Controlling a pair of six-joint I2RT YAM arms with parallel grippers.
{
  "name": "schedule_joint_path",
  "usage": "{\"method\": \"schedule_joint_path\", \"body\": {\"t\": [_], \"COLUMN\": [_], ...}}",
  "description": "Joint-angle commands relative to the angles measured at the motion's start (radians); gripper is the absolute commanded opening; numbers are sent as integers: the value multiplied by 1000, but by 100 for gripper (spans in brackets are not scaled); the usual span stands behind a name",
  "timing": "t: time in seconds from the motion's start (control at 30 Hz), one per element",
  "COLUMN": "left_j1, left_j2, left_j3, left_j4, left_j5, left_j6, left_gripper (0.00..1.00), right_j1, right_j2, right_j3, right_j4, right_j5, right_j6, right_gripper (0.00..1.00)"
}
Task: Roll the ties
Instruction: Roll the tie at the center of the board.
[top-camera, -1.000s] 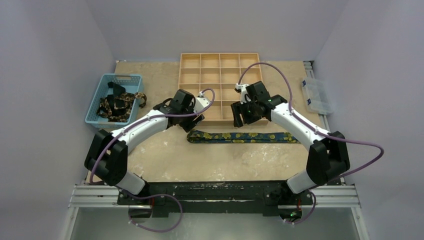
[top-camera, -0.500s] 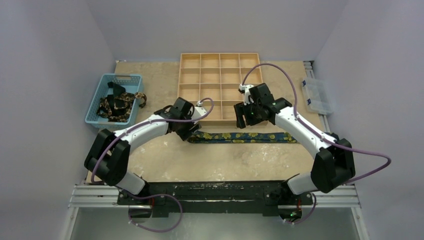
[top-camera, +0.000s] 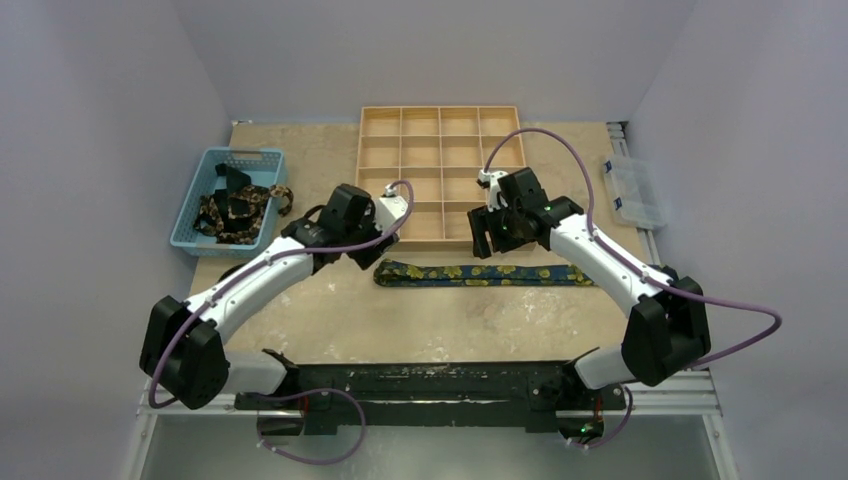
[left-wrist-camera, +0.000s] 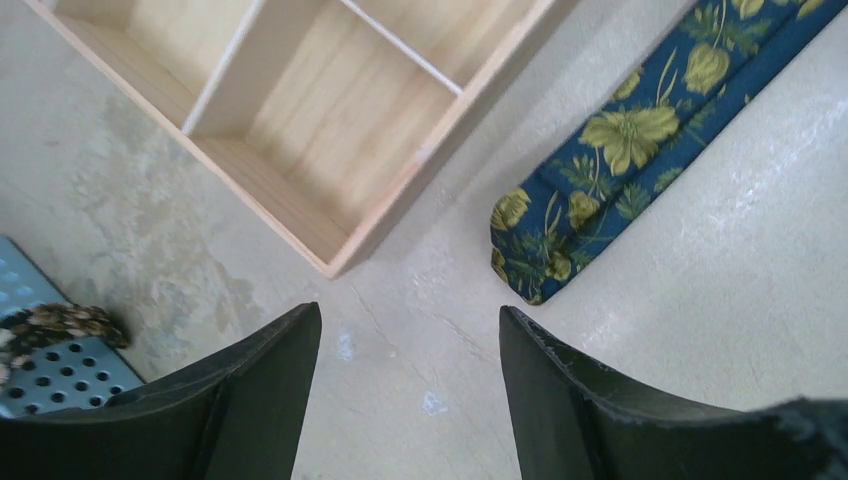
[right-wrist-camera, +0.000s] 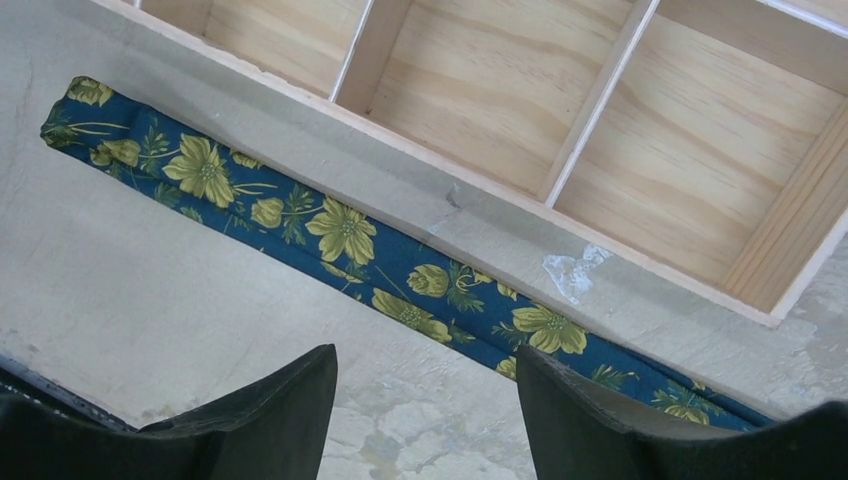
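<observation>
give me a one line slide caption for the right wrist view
Open right gripper hovers over a navy floral tie lying flat beside the wooden compartment tray

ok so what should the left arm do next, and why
Probably ease the left gripper across and down onto the blunt end of the tie. Its jaws stand open and empty above the table, the tie lies flat and unrolled beside the wooden tray, and a roll would likely start at that end.

The blue flowered tie lies flat on the counter just beside the wooden tray; the tool hangs open above, empty.
</observation>
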Motion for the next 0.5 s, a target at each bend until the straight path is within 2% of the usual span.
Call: {"method": "schedule_joint_path", "body": {"t": [0.0, 0.07, 0.1, 0.17, 0.23, 0.27, 0.3, 0.37, 0.47], "left_j1": [-47, -126, -152, -160, -138, -116, -86, -26, -18], "left_j2": [22, 76, 99, 127, 124, 112, 94, 45, -30], "left_j3": [274, 434, 487, 540, 555, 557, 558, 539, 434], "left_j4": [37, 37, -334, -470, -513, -524, -535, -544, -491], "left_j5": [13, 13, -150, -284, -343, -338, -315, -229, -131], "left_j6": [-15, -15, -668, -667, -631, -643, -679, -810, -991], "left_gripper": [65, 65, 88, 94, 99, 100, 100, 100, 100], "right_j1": [-5, -5, -5, -6, -5, -4, -4, -4, -4], "right_j2": [-31, -42, -46, -47, -46, -46, -47, -50, -54], "right_j3": [17, 23, 28, 49, 69, 76, 83, 90, 77], "right_j4": [8, 7, 5, -12, -25, -30, -34, -31, -16], "right_j5": [22, 47, 57, 78, 108, 114, 118, 119, 113], "right_j6": [11, 8, 8, 9, 11, 13, 17, 31, 51], "right_gripper": [66, 72, 78, 83, 92, 97, 98, 98, 98]}}
